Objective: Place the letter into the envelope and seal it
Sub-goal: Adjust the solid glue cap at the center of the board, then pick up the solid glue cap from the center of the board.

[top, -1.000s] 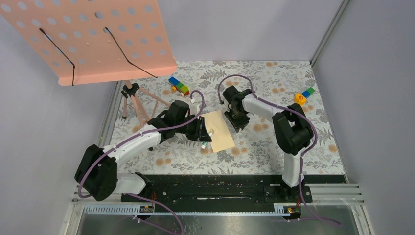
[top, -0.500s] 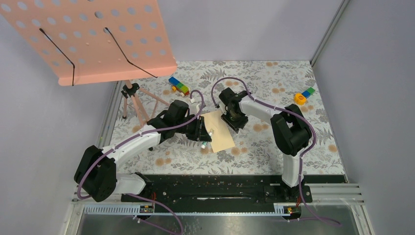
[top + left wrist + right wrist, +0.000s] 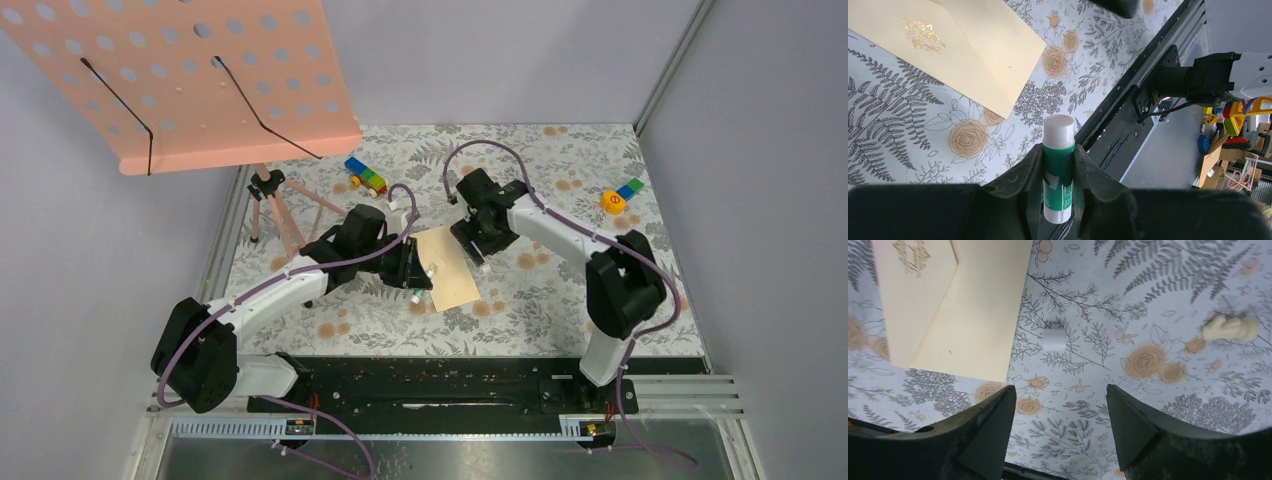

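Seen from above, the envelope (image 3: pixel 455 270) lies flat on the bench (image 3: pixel 560 160) between the arms; no separate letter shows, so it is probably inside. The left wrist view has the left end effector (image 3: pixel 1058 150) gripping a glue stick (image 3: pixel 1058 180), so sealing seems still to do. The right wrist view has the right end effector (image 3: pixel 1060 390) open and empty above a white cap (image 3: pixel 1053 336).

the envelope (image 3: pixel 452 272) lies flat on the floral worktop (image 3: pixel 560 290), cream-tan, slightly skewed, gold script on its paler panel.
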Motion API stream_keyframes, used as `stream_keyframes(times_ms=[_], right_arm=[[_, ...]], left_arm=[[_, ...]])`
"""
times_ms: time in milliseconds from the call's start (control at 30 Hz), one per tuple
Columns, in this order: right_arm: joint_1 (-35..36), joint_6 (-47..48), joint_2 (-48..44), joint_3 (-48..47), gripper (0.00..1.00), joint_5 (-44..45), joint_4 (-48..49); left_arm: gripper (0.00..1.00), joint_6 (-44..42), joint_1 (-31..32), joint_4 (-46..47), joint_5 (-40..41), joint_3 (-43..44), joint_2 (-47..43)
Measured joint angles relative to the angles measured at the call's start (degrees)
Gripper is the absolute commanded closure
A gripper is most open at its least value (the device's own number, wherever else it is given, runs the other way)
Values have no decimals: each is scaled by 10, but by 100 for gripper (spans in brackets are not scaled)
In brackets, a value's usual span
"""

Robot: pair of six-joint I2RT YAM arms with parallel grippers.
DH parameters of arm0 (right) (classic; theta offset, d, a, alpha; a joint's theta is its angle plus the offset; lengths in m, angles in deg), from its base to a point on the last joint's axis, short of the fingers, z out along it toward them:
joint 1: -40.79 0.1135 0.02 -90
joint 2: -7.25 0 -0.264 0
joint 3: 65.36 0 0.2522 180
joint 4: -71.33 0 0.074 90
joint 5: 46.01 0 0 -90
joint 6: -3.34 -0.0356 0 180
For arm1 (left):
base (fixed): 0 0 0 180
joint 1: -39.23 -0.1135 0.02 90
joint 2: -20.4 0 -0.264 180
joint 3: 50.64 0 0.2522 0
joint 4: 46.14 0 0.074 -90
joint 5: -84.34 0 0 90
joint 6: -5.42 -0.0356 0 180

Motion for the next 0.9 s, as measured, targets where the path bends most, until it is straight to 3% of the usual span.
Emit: stream_keyframes(times_ms=[200,400,533,900], right_arm=[[-17,-158,-56,0,29,13,-18],[-72,-486,-84,108,33,-28,14],[-83,-634,-99,179,36,-53,40],[-93,-782,-62,162,40,-92,105]], left_arm=[[100,1,0,5,0,-10,0],[100,3,0,14,0,-16,0],[100,3,0,19,0,-17,-2],[100,4,0,22,0,-27,-14]])
